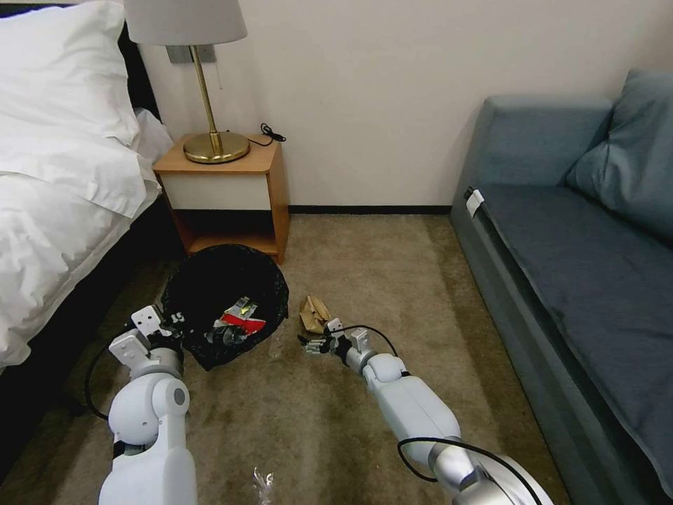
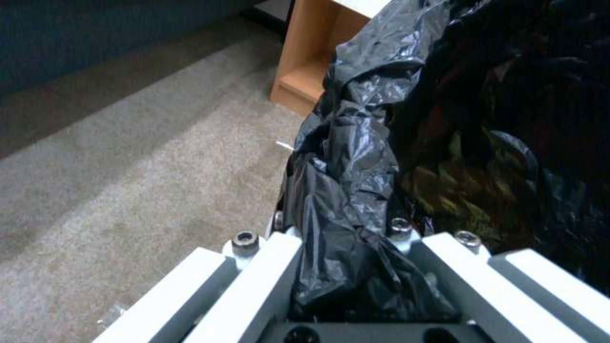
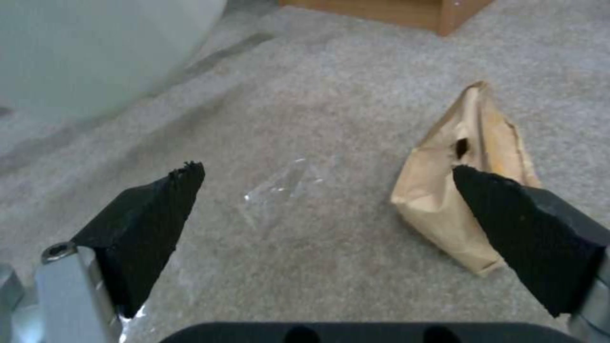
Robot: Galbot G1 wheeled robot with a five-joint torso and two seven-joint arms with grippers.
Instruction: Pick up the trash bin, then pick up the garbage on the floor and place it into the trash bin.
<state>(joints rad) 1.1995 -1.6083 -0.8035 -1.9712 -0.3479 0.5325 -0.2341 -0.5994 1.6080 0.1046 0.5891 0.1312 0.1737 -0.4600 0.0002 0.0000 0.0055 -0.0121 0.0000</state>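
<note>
Left gripper clamps the trash bin by its liner. Right gripper, jaws wide, hovers beside the tan paper wad; next likely centring over it, then closing.

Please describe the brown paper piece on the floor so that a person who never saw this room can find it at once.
Start at the wooden nightstand beside the bed, then look down to the carpet where the trash bin with its black liner is. Just to the bin's right, ahead of the right gripper with its open jaws, lies the tan paper wad: matte, crumpled and brown, unlike the clear plastic near it.
</note>
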